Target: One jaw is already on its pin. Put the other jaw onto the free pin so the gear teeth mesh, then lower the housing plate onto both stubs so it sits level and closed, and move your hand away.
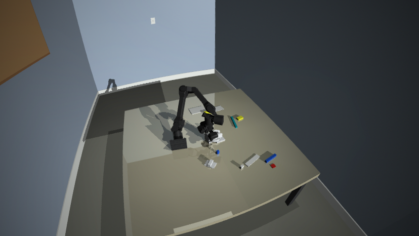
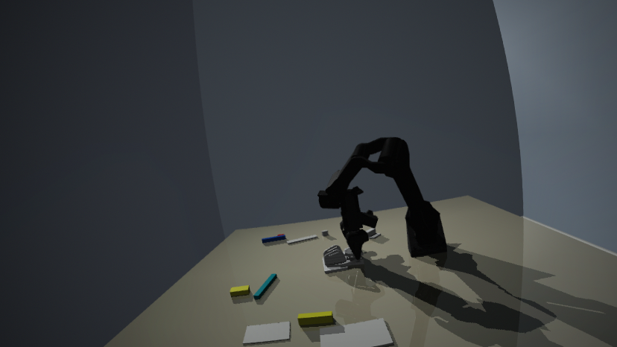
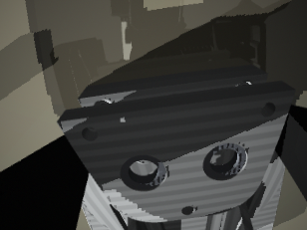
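Observation:
My gripper points down over the gear assembly and is shut on the housing plate, a grey plate with two large round holes. Round ends show inside both holes. The base lies flat on the table; its far edge shows just behind the plate in the wrist view. A pale ribbed jaw stands on the base, left of the fingers. The second jaw and the gear teeth are mostly hidden under the plate and fingers. I cannot tell whether the plate touches the stubs' shoulders or is level.
A small blue piece and a pale block on a plate lie near the base. Farther off are a pale bar, a blue bar, a red piece, a teal bar and a yellow block.

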